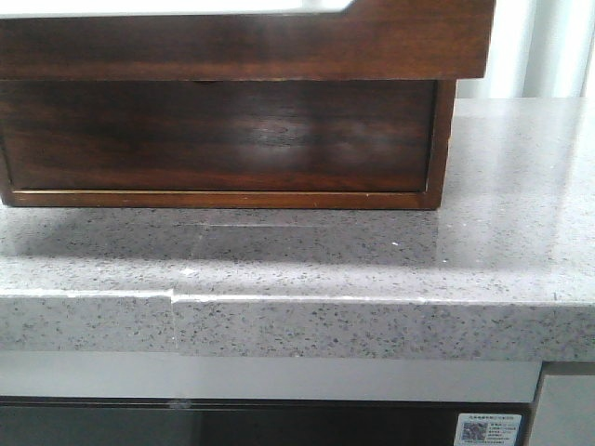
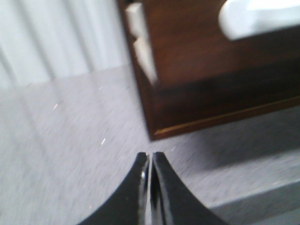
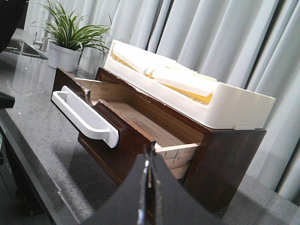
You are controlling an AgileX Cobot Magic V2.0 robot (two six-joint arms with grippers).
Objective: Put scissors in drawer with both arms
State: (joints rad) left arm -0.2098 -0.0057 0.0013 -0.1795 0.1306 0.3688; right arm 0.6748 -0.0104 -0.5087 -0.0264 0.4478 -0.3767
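You have no scissors in any view. The drawer (image 3: 140,124) stands pulled out at frame centre, white handle (image 3: 84,117) forward; expect light, rigid wood. Left hand (image 2: 150,164) and right hand (image 3: 150,161) are both closed, empty, above the table (image 1: 502,232).

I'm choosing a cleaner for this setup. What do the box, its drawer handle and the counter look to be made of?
The box looks like dark, glossy varnished wood: grain and reflections show. The drawer handle appears to be smooth white plastic, possibly painted. The counter looks like polished grey speckled stone or a composite; it mirrors the box.
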